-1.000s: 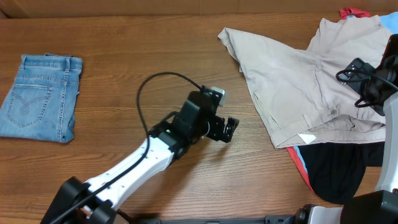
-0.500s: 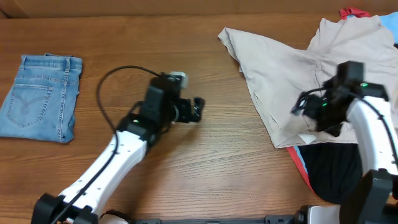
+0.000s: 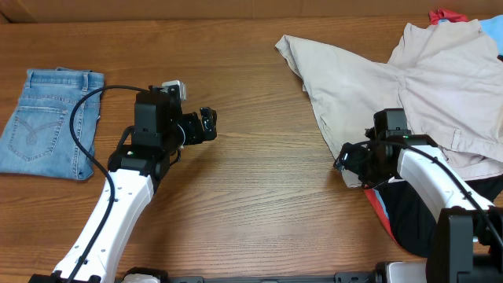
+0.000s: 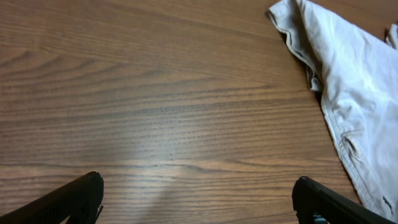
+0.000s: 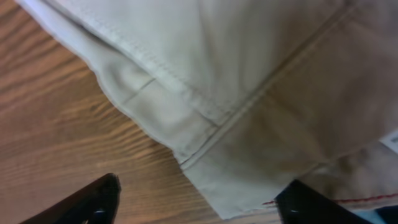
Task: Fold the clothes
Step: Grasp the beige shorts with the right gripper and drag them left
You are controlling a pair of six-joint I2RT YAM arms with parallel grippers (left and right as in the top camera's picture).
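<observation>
At the far left, a small denim-blue garment (image 3: 49,122) lies folded flat on the brown wooden table (image 3: 259,212); that piece looks done. Just right of it, the left gripper (image 3: 206,124) hangs over bare wood, jaws spread wide and holding nothing. Well to the right, the large light beige khaki shorts (image 3: 369,94) lie spread and rumpled, not yet folded. The right gripper (image 3: 350,161) sits low at their near left corner; the wrist view shows its fingers apart on either side of the stitched hem, not clamped on it. Beneath the shorts, a black garment (image 3: 428,220) and a red one (image 3: 446,14) wait unfolded, so most of the work remains.
</observation>
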